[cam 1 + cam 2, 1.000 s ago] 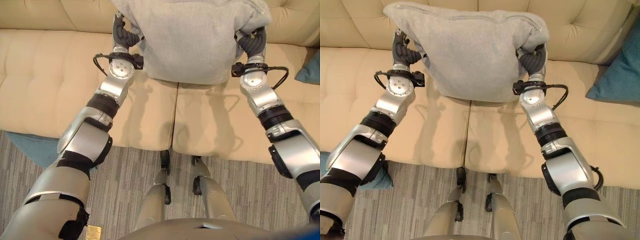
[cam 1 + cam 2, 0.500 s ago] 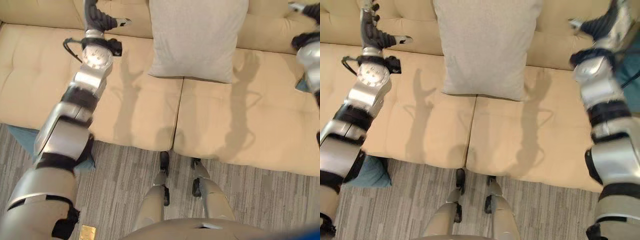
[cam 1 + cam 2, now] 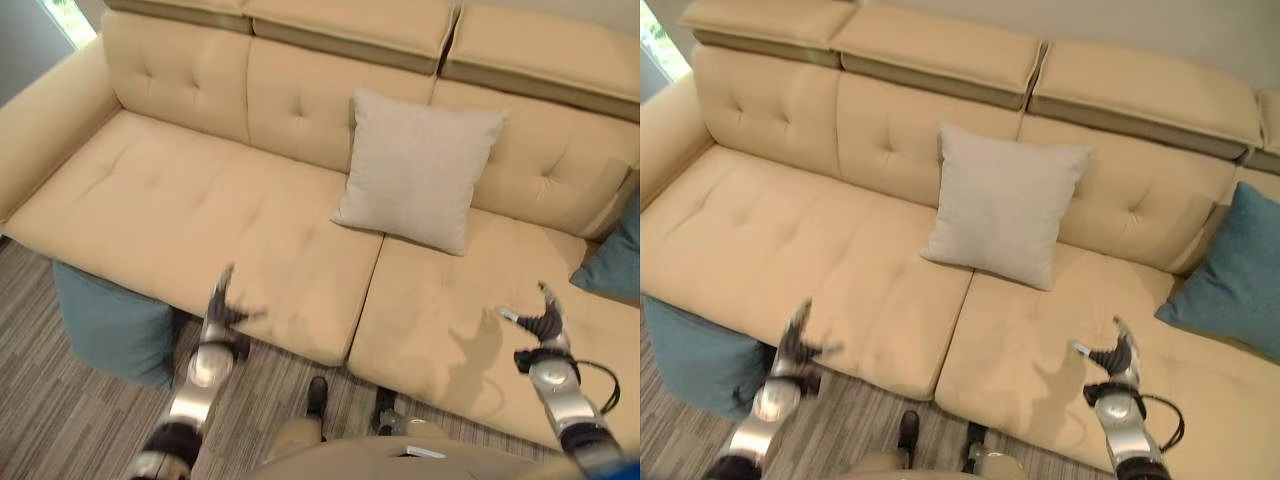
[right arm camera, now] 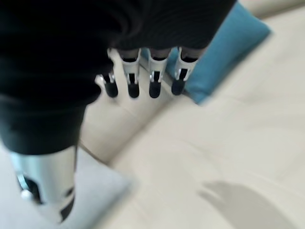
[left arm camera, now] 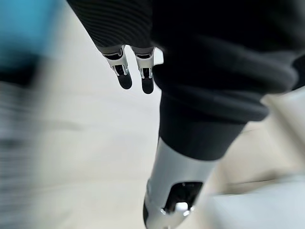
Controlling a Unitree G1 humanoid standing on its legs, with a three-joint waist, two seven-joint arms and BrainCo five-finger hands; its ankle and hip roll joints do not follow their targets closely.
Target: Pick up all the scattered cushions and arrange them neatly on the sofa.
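While the grey cushion (image 3: pixel 1002 204) leans upright against the sofa (image 3: pixel 760 230) backrest, both released hands, left (image 3: pixel 222 308) and right (image 3: pixel 1113 357), should reach low for the teal cushion (image 3: pixel 112 328) on the floor.

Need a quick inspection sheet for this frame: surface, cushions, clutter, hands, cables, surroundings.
Surface: beige sofa, seat mostly bare.
Job's things: grey cushion upright against the backrest at the seat seam; teal cushion leaning at the sofa's right end; another teal cushion on the floor by the sofa's left front.
Clutter: nothing seen.
Hands: left hand and right hand both open, holding nothing.
Cables: a black cable loops at the right wrist.
Surroundings: grey striped carpet.
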